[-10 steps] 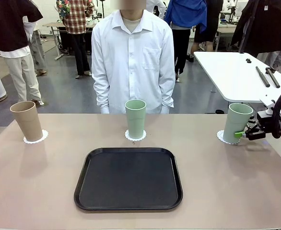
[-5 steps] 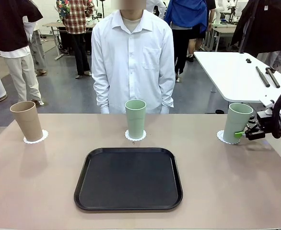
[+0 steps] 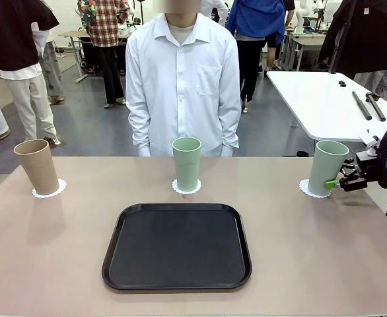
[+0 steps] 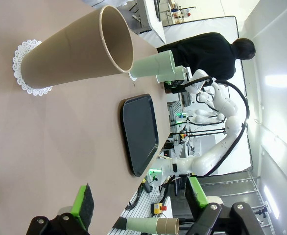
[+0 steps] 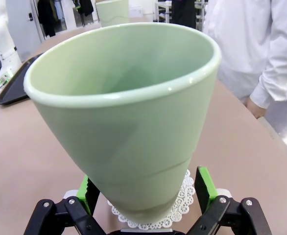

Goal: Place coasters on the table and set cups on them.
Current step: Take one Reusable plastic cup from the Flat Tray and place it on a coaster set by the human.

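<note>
Mint cup (image 3: 327, 168) is standing on its coaster (image 3: 306, 190) at the worktop's (image 3: 312, 264) right end, with the right gripper (image 5: 148, 188) spread on either side of its base, gripping nothing. All three cups appear placed: tan cup (image 3: 37, 166) left, middle cup (image 3: 186, 163) before the person (image 3: 183, 79). Judged next: backing straight off without tipping the cup. Left gripper (image 4: 138, 205) is hanging spread. Black tray (image 3: 177, 246) is lying centrally, obstructing nothing.

Tan cup (image 3: 37, 165), two mint cups (image 3: 186, 162), white lacy coasters (image 3: 186, 187), black tray (image 3: 177, 246)
</note>
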Tool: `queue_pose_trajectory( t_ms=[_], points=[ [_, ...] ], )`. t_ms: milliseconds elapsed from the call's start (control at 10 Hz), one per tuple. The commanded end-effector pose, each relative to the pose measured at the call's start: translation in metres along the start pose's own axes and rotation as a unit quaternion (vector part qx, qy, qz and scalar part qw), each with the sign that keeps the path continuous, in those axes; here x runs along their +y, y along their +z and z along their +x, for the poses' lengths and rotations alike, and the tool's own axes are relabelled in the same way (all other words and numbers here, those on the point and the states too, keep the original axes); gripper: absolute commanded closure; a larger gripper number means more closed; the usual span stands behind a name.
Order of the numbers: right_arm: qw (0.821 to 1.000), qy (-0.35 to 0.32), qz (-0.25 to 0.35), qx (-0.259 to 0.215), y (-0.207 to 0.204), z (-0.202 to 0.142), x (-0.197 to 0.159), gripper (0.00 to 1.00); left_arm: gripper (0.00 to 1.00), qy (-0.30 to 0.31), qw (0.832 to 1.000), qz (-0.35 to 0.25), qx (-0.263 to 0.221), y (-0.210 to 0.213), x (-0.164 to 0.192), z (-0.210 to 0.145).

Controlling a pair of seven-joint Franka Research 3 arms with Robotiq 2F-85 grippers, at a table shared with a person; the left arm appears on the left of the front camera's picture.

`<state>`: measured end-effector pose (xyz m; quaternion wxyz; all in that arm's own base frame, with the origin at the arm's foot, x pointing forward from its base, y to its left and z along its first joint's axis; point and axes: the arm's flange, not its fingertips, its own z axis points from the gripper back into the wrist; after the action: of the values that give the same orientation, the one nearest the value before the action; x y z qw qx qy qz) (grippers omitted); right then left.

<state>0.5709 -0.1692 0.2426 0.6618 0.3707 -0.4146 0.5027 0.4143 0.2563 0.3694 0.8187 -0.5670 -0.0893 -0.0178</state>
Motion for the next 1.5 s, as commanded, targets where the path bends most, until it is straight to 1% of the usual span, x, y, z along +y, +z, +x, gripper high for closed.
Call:
queue_pose_trajectory(
  t_ms=[0,300,600,800,900,1000,1200,1300,1400],
  points=[
    [1.0,-0.007,0.0,0.031,0.003,0.006,-0.003,0.0,0.0,0.001,1.0,0.001,-0.004,0.001,-0.002,0.0],
    [0.999,-0.01,0.002,0.047,0.006,0.005,-0.002,0.0,0.0,0.001,1.0,0.001,-0.004,0.001,-0.002,0.0],
    [0.996,-0.021,-0.006,0.089,0.022,0.013,0.001,0.0,0.0,0.001,1.0,0.001,-0.004,0.001,-0.002,0.0],
    [0.992,-0.025,-0.016,0.121,0.031,0.026,0.006,0.0,0.0,0.001,1.0,0.001,-0.004,0.001,-0.002,0.0],
    [0.988,-0.028,-0.018,0.149,0.033,0.032,0.008,0.0,0.0,0.001,1.0,0.001,-0.004,0.001,-0.002,0.0],
    [0.98,-0.036,-0.023,0.194,0.036,0.04,0.011,0.0,0.0,0.001,1.0,0.001,-0.004,0.001,-0.002,0.0],
    [0.962,-0.052,-0.024,0.268,0.041,0.065,0.019,0.0,0.0,0.001,1.0,0.001,-0.004,0.001,-0.002,0.0],
    [0.95,-0.057,-0.029,0.306,0.04,0.085,0.027,0.0,0.0,0.001,1.0,0.001,-0.004,0.001,-0.002,0.0],
    [0.941,-0.062,-0.045,0.329,0.037,0.108,0.037,0.0,0.0,0.001,1.0,0.001,-0.004,0.001,-0.002,0.0]
  ],
)
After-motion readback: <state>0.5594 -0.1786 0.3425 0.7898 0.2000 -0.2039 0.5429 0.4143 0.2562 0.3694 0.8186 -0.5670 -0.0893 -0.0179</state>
